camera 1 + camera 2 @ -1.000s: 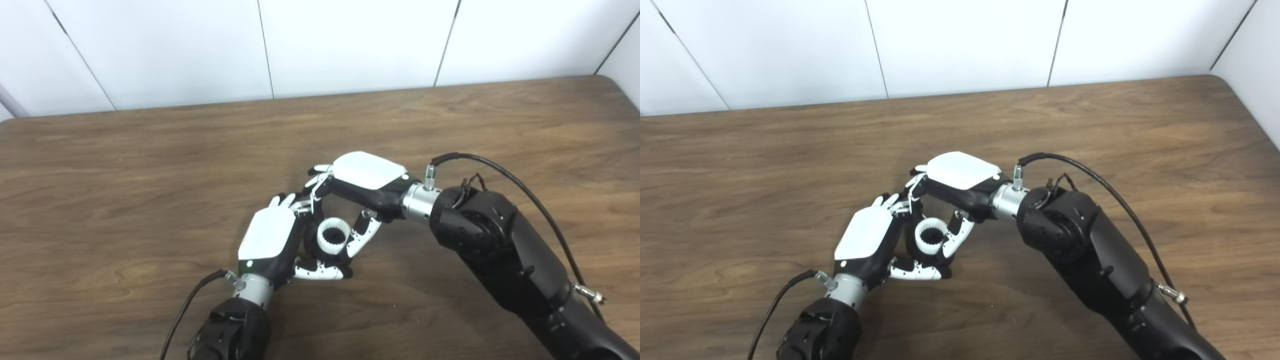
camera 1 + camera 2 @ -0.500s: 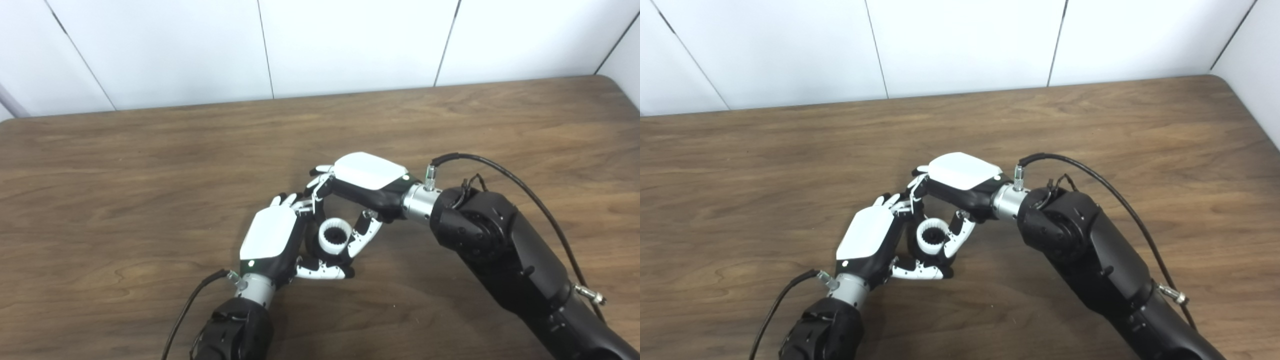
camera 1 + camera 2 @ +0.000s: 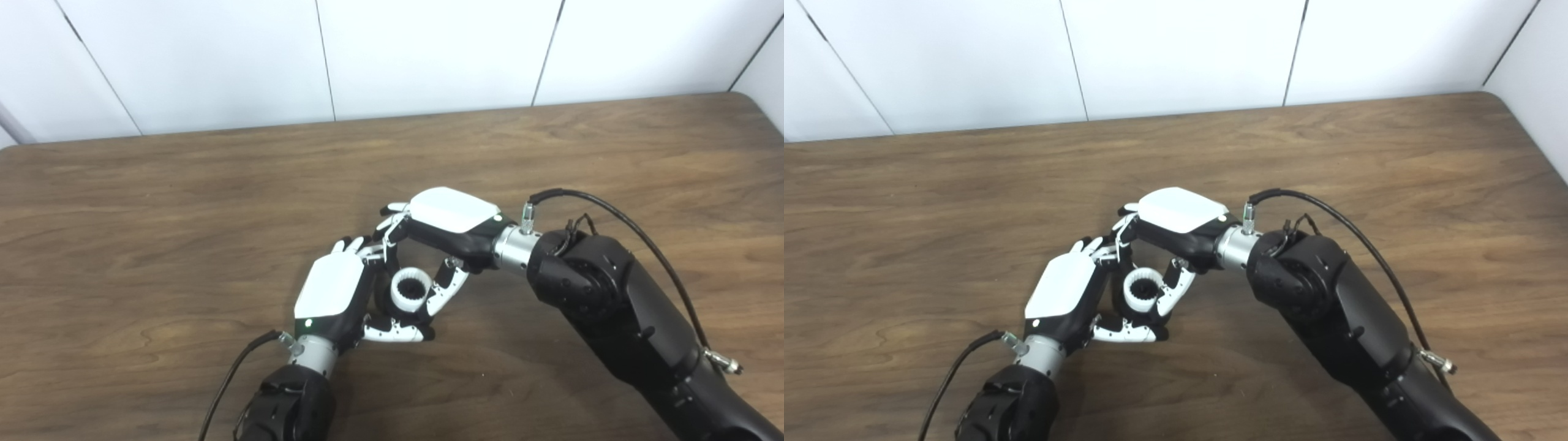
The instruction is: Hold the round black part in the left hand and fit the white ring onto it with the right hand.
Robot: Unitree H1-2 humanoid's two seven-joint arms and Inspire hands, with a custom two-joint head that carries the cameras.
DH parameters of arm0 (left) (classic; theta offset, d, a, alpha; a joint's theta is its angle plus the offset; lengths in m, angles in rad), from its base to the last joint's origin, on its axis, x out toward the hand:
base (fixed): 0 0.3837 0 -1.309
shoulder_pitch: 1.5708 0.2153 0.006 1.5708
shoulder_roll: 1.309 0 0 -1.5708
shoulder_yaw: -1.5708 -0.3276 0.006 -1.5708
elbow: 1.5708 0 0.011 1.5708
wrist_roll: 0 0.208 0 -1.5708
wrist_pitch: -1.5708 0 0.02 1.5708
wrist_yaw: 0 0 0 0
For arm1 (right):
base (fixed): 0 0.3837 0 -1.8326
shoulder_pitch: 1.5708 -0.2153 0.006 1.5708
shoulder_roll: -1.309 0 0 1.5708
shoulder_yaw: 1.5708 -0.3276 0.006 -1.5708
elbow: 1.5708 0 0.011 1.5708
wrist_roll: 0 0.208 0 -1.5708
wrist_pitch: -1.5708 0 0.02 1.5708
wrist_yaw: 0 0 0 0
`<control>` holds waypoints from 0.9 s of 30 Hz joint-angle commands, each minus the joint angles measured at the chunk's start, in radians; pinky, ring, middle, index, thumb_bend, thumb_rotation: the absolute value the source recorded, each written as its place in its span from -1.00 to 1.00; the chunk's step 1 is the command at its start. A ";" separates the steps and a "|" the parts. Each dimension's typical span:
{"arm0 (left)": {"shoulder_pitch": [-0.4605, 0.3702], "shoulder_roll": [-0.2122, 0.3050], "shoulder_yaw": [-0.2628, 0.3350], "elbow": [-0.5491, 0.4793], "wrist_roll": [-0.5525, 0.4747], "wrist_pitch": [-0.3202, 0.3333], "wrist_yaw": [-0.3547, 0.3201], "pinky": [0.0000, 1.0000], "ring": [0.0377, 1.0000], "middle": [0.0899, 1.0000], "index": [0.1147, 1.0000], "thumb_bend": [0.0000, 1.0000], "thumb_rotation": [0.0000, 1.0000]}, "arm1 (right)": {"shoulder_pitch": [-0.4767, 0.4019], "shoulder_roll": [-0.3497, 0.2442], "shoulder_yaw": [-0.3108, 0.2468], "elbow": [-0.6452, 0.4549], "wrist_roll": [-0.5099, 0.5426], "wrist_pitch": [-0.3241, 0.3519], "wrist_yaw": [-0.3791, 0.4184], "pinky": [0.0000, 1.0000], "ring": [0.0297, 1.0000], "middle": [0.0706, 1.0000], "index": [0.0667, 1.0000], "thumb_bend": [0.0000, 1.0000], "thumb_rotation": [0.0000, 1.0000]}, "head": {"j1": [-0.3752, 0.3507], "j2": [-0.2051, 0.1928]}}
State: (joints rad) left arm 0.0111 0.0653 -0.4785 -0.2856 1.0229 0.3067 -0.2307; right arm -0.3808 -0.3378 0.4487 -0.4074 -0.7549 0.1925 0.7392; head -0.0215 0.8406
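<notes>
Left eye view: left hand (image 3: 331,294) curled around round black part (image 3: 387,301), mostly hidden; toothed white plastic ring (image 3: 409,289) seated on top. Right eye view: right hand (image 3: 1176,220) pinching ring, above brown wooden bench (image 3: 1335,147).

The left hand (image 3: 334,293) rises from the bottom edge on a black forearm, its white back turned up and left, fingers curled round to the right and its thumb (image 3: 392,332) stretched out low beneath them, closed on something in its grasp. The right hand (image 3: 450,223) reaches in from the right on a bent black arm, back plate upward, fingers (image 3: 386,229) arched down beside the left hand's fingertips and thumb (image 3: 446,288) angled down-left, pinching inward just right of the left palm.
</notes>
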 commanded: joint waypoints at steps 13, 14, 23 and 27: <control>0.014 0.004 -0.015 0.043 0.009 0.026 -0.048 1.00 0.89 0.61 -0.17 0.05 -0.89 | -0.029 -0.014 -0.019 -0.011 0.015 -0.014 0.000 0.75 0.89 0.64 0.06 0.42 -0.61 | -0.001 0.001; 0.014 0.003 -0.015 0.043 0.009 0.028 -0.050 1.00 0.89 0.61 -0.17 0.05 -0.89 | -0.030 -0.016 -0.019 -0.011 0.018 -0.015 0.001 0.75 0.89 0.65 0.15 0.61 -0.55 | -0.001 0.001; 0.013 0.004 -0.014 0.042 0.011 0.028 -0.051 1.00 0.88 0.60 -0.17 0.05 -0.89 | -0.033 -0.024 -0.006 -0.020 -0.005 -0.009 0.017 0.74 0.89 0.71 0.36 0.95 -0.39 | -0.001 0.001; 0.012 0.005 -0.015 0.041 0.011 0.030 -0.056 1.00 0.88 0.61 -0.17 0.04 -0.89 | -0.032 -0.023 -0.008 -0.021 -0.007 -0.006 0.023 0.74 0.90 0.73 0.40 0.98 -0.38 | -0.005 0.003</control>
State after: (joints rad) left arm 0.0089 0.0635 -0.4786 -0.2854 1.0251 0.3109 -0.2327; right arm -0.3800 -0.3610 0.4477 -0.4031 -0.7589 0.1928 0.7644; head -0.0215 0.8406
